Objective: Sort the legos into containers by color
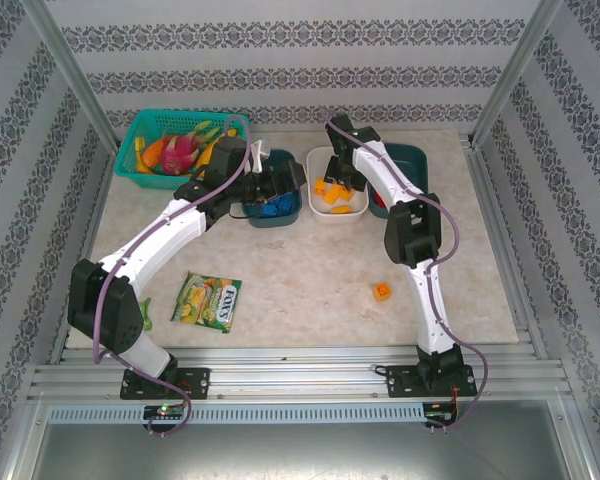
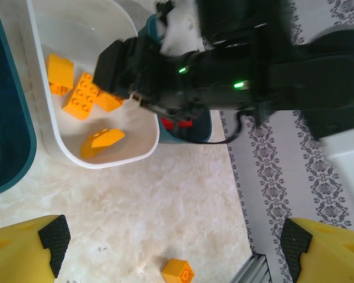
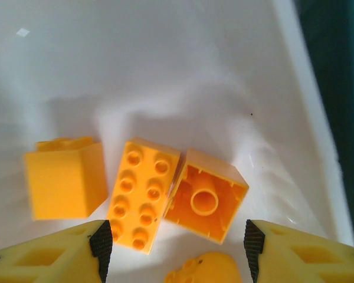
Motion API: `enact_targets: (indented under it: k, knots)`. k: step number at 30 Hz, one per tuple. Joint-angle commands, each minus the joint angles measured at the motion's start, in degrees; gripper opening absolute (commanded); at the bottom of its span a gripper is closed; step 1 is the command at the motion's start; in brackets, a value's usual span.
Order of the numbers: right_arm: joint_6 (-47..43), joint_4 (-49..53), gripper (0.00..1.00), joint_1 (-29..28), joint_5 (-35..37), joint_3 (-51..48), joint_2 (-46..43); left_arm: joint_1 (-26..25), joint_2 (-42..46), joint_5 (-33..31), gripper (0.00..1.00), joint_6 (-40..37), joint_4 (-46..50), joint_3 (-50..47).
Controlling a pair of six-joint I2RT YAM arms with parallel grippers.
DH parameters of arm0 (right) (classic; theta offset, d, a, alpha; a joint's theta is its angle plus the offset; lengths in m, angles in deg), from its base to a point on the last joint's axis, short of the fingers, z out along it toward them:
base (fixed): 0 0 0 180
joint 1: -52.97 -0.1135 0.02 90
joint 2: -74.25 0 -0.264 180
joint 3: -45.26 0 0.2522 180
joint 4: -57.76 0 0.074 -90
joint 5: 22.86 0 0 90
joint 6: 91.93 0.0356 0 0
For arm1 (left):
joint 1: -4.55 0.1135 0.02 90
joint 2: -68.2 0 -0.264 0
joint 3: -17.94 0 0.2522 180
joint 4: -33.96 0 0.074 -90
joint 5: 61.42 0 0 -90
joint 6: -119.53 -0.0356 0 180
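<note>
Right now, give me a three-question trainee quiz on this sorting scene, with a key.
1. True or false: one orange brick lies on the table, outside every tub.
2. The right gripper hangs open over: A) a teal tub, B) the white tub, C) the green basket.
3. What colour are the bricks inside the white tub?
Key: 1 true; 2 B; 3 orange.

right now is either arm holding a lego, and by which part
nothing: left jaws and right jaws both stand open and empty, the right ones above orange plastic bricks in the white plastic tub
</note>
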Motion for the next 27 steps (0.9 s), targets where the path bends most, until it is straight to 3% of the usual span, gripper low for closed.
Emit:
enact_targets:
  k: [1, 9, 15, 19, 27]
  knots:
    - [1.14, 0.07, 0.63, -1.16, 0.59, -3.27, -10.06, 0.66, 1.93, 1.47, 0.94, -0.62, -2.18, -2.25]
    - [2.85, -8.19, 0.63, -3.57, -0.55, -33.83, -33.87, -0.83, 5.59, 5.63, 0.94, -4.48, 0.28, -7.61]
    - [3.68, -7.69, 0.77, -3.87, -7.17, -61.84, -53.61, -4.61, 8.59, 10.81, 0.94, -11.26, 6.88, -12.49]
    - [0.97, -5.83, 0.84, -4.11, -11.39, -74.89, -63.68, -7.34, 10.55, 13.32, 0.94, -15.42, 10.72, -15.58]
    - [-1.44, -5.29, 0.84, -4.38, -10.44, -86.56, -66.06, -12.95, 10.54, 14.16, 0.93, -18.94, 13.6, -18.38]
